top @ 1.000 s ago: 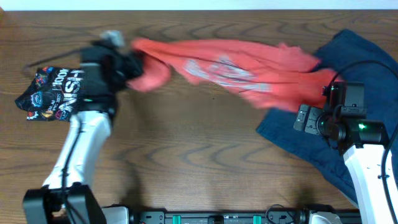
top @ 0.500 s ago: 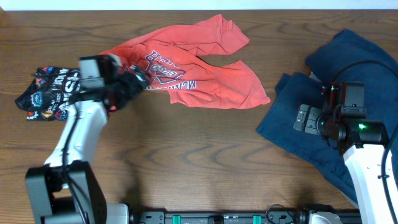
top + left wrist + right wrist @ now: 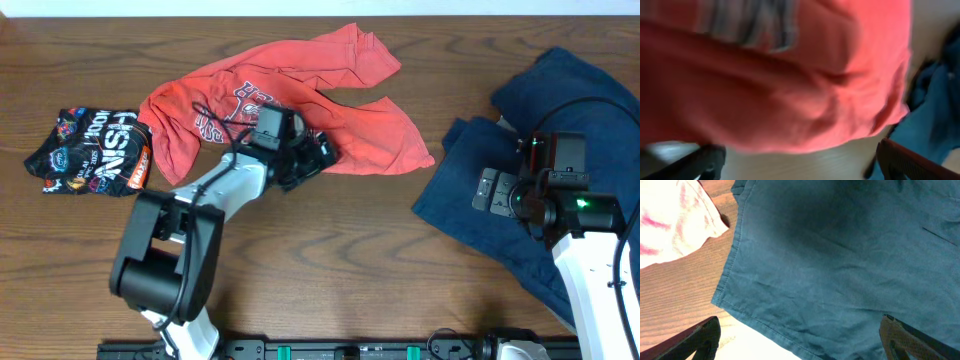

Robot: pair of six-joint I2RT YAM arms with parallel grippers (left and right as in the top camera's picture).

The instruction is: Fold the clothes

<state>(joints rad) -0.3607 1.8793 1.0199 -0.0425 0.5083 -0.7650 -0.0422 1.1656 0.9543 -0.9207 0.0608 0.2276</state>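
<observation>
Starting at the left edge, a small black printed bundle (image 3: 90, 152) sits on the table (image 3: 330, 250), touching the crumpled end of the coral-red T-shirt (image 3: 375, 130). The shirt sprawls across the far left-centre of the wood, bunched and twisted, with its lettered print half showing and one flap trailing right. Now the left gripper (image 3: 308, 156): it's low over the near edge of the shirt, right in the middle of it, with its jaws spread wide and nothing pinched between them. From its own wrist camera the red cloth (image 3: 790, 90) fills the view and both dark fingertips (image 3: 707, 160) stand far apart at the bottom corners, with bare table between them. A gap of bare wood comes next, then the dark navy garment (image 3: 470, 215), a loose rumpled heap over the right side. The right gripper (image 3: 497, 190) hangs over its left part with its jaws also apart, and its camera shows mostly blue fabric (image 3: 840, 270) below and nothing gripped. As for progress, I'd call it barely begun: the red shirt isn't even spread flat, there's no crease or fold in it, and the navy piece looks untouched. Flattening, folding and stacking are all left to do.
</observation>
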